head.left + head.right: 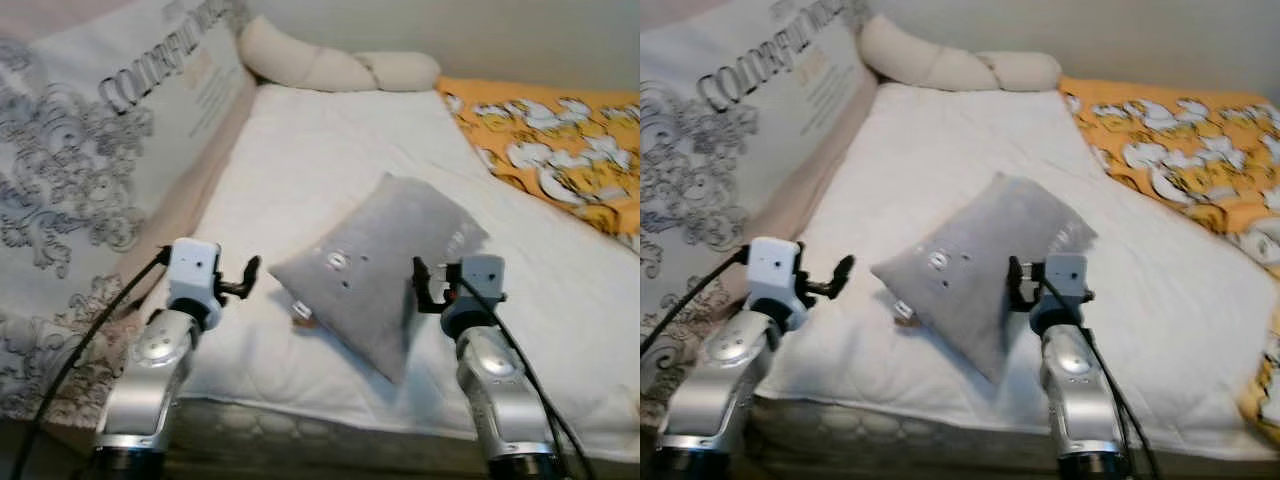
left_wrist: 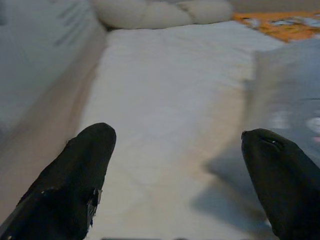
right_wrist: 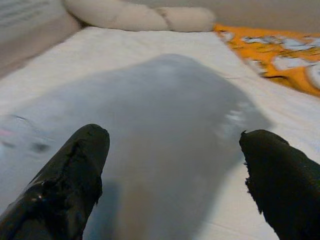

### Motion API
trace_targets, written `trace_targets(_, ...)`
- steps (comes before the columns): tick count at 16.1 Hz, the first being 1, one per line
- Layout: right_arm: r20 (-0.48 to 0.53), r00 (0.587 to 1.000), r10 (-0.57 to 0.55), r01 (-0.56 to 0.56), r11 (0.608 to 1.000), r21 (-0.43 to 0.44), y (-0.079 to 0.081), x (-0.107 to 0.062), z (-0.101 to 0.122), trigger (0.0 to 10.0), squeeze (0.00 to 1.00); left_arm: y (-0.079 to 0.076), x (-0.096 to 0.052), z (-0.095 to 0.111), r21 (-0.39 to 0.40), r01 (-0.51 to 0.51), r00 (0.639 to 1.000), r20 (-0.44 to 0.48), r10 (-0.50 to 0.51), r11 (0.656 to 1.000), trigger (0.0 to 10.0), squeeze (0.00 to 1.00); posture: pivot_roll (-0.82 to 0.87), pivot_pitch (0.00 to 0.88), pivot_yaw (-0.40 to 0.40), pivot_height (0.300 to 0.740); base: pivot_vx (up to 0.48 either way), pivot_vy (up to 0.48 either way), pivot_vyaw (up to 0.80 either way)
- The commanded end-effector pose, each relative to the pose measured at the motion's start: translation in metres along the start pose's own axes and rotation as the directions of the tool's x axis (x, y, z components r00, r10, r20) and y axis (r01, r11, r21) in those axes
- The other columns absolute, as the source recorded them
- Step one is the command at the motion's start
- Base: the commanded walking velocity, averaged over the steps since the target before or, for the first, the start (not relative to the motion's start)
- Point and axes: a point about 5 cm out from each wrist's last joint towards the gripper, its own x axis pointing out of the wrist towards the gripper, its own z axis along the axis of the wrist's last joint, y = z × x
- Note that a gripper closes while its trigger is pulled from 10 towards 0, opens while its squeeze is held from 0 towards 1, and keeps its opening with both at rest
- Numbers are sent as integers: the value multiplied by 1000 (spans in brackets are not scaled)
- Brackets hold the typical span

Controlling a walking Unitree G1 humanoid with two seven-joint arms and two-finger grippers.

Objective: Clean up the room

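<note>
A grey pillow lies tilted on the white bed, near its front edge, with a small tag at its left corner. My left gripper is held just left of the pillow and apart from it. It is open, and its fingers frame bare sheet, with the pillow off to one side. My right gripper is at the pillow's right front edge, open, with its fingers spread wide on either side of it. Neither gripper holds anything.
An orange blanket with a white print covers the bed's right side. A cream knotted cushion lies at the bed's far end. A large patterned panel with lettering lines the left. The mattress edge runs just before me.
</note>
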Motion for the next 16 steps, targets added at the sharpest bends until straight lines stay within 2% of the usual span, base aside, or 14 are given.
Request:
trace_targets(1,16,1000,11,-11,1000,-8,3,2,4,10000,0,0,0,1,2,0,1000,1,0,1000,10000,671,40,0,-36,740,274,0,0)
trace_targets(12,20,1000,6,-7,1000,4,3,4,5,10000,0,6,0,4,12,-6,1000,1,6,1000,10000,667,48,0,-26,740,271,0,0)
trace_targets(16,38,999,-2,1,1000,30,2,6,10,10000,0,5,2,4,15,-11,1000,0,11,1000,10000,647,43,0,-24,740,0,0,0)
